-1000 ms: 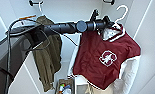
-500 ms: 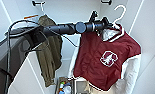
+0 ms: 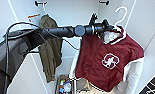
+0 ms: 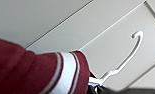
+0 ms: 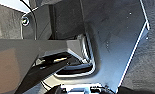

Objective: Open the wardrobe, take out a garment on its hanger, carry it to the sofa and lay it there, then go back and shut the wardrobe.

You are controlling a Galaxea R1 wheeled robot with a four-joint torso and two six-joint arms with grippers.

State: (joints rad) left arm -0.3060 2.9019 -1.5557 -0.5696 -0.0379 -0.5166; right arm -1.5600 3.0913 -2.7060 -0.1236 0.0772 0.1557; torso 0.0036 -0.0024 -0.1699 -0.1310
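The wardrobe (image 3: 68, 15) stands open in the head view, its white inside ahead of me. My left arm reaches in from the left, and the left gripper (image 3: 106, 28) is shut on the neck of the white hanger (image 3: 121, 13) at the collar. The garment (image 3: 103, 62), maroon with white sleeves and a chest emblem, hangs from that hanger, right of centre. The hook is free in the air before the right door. In the left wrist view the striped collar of the garment (image 4: 23, 67) and the hanger (image 4: 133, 50) rise from the gripper (image 4: 95, 86).
An olive-brown jacket (image 3: 50, 50) hangs at the wardrobe's left side. Small colourful items (image 3: 64, 85) lie in a box at the bottom of the wardrobe. The white open doors flank the opening, one at the left (image 3: 30, 77) and one at the right (image 3: 148, 22).
My left arm, with the hanger and the maroon jacket, has shifted slightly to the right and a little lower. The olive-brown jacket has stayed put.
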